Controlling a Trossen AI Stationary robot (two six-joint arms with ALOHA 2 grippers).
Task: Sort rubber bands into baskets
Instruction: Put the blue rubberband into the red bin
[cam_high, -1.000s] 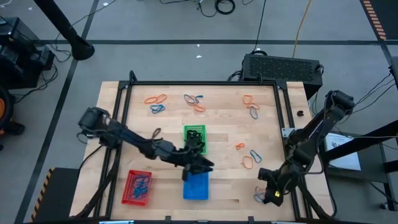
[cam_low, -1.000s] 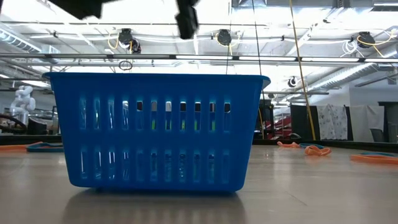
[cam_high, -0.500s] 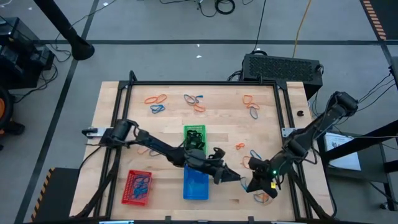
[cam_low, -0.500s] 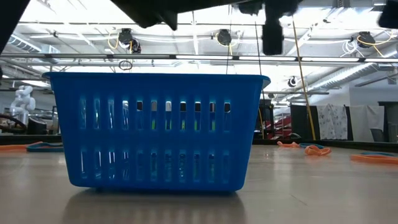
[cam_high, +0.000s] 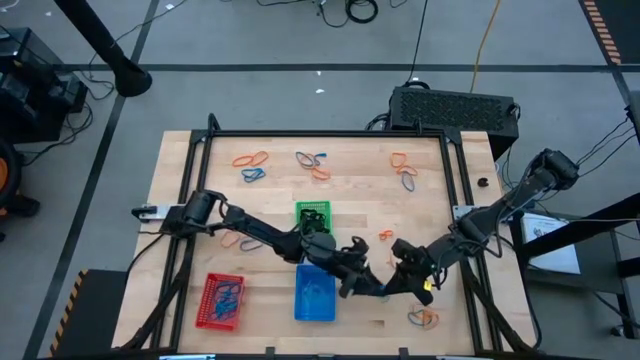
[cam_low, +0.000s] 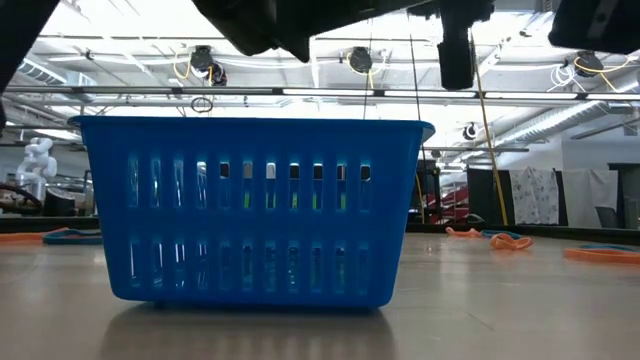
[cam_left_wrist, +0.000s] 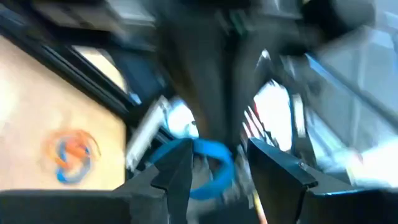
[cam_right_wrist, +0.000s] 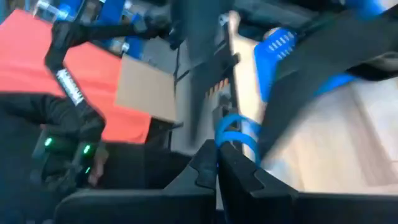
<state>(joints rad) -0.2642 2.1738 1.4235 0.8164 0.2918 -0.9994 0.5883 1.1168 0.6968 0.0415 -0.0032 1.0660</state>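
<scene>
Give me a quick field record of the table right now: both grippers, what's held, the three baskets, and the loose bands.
left gripper: open, right of the blue basket, facing the right gripper
right gripper: shut on a blue rubber band, close to the left gripper
blue basket: near table edge, centre
green basket: just behind the blue one
red basket: near left, holds bands
loose rubber bands: scattered along the far side and the right
</scene>
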